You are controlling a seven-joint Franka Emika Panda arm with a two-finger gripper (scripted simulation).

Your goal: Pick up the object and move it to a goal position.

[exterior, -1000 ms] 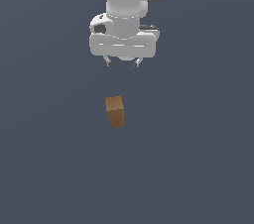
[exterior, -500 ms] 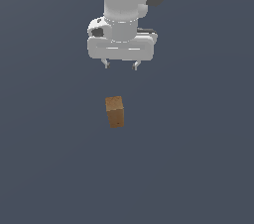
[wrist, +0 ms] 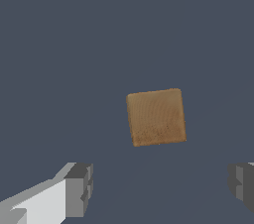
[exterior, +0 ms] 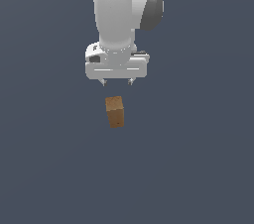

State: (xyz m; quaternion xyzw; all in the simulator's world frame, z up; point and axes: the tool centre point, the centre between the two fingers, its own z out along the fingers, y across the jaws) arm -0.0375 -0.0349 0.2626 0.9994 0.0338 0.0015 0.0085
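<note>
The gripper (exterior: 117,83) hangs above the grey floor (exterior: 198,168) with its jaws spread wide and nothing between them — released, not grasping. In the wrist view the two fingers (wrist: 79,189) stand far apart at the picture's edge, the gap between them much wider than the block (wrist: 156,117), which sits outside that gap.

The block (exterior: 115,111) stands alone on the floor, upright, taller than wide, with a small dark dot low on the face turned toward the exterior camera. Nothing touches it. It is twisted slightly about its vertical axis: in the wrist view its square top sits a little out of line with the picture's edges, so its faces look slightly off square to the fingers.

The relation that matters is the offset between hand and block. In the exterior view the block appears below the gripper and nearly in line with it left to right, perhaps a touch toward that view's left of centre. The wrist view suggests the hand is not yet straight overhead — the block lies ahead of the finger line, not between the fingers. How high the hand is cannot be judged exactly.

So the task appears to be at the approach: the hand probably needs to shift until the block sits between the fingers, then descend along the block's long, vertical axis. No goal marker shows in either view.
</note>
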